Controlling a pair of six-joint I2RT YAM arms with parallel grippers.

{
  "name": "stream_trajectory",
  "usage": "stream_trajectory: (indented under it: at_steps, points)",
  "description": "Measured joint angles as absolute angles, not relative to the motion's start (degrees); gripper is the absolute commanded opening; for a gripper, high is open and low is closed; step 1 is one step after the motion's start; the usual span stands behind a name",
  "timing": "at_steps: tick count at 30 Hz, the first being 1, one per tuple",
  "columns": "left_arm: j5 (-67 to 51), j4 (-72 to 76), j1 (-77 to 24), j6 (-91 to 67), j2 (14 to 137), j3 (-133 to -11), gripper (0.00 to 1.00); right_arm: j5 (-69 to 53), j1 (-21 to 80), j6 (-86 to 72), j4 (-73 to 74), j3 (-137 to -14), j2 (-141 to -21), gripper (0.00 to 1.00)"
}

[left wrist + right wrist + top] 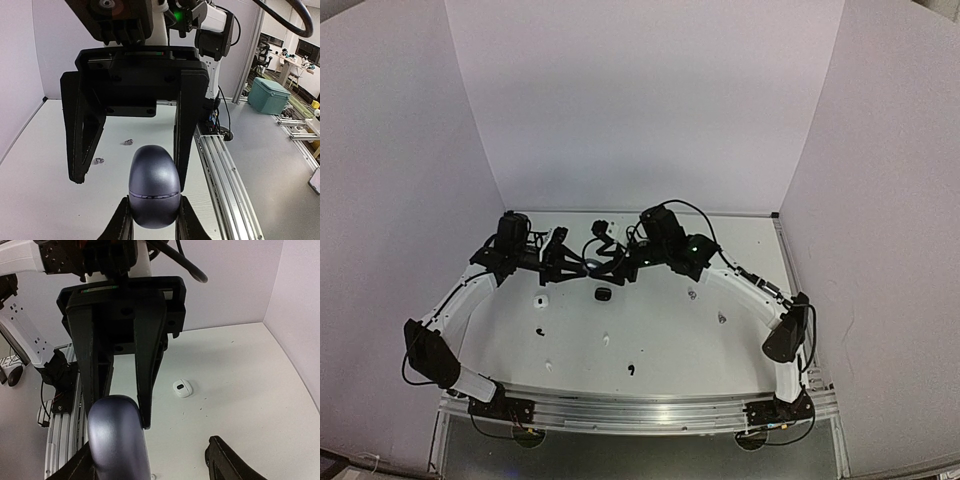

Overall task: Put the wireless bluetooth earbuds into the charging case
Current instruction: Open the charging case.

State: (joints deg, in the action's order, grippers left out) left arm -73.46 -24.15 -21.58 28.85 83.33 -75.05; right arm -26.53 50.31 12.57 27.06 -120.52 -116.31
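Note:
My left gripper (154,215) is shut on a closed, egg-shaped silvery-grey charging case (154,185) and holds it above the table. It also shows in the right wrist view (117,440). My right gripper (150,465) faces it, open, with its fingers (186,125) on either side of the case, one close beside it. In the top view the grippers meet at mid-back, left (568,262) and right (612,262). Two silvery grey earbuds (128,142) (99,160) lie on the table, seen from above at right (692,294) (722,318). Black earbuds (538,331) (632,370) and white earbuds (606,340) (549,365) lie nearer the front.
A black case (603,293) lies on the table just below the grippers. A white case (182,388) lies to the left (541,302). White walls stand at the back and both sides. The aluminium rail (640,410) runs along the near edge.

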Motion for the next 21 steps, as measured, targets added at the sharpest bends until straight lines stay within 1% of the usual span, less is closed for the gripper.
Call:
stream_trajectory:
  at_steps: [7,21]
  points:
    - [-73.32,-24.18,-21.58,30.30,83.33,-75.05,0.00,-27.09,50.08,10.39,27.23,-120.53,-116.31,0.63]
    - [-72.10,-25.05,-21.33,32.70,83.33,-75.05,0.00,-29.10,49.02,7.10,26.89,-119.86,-116.31,0.62]
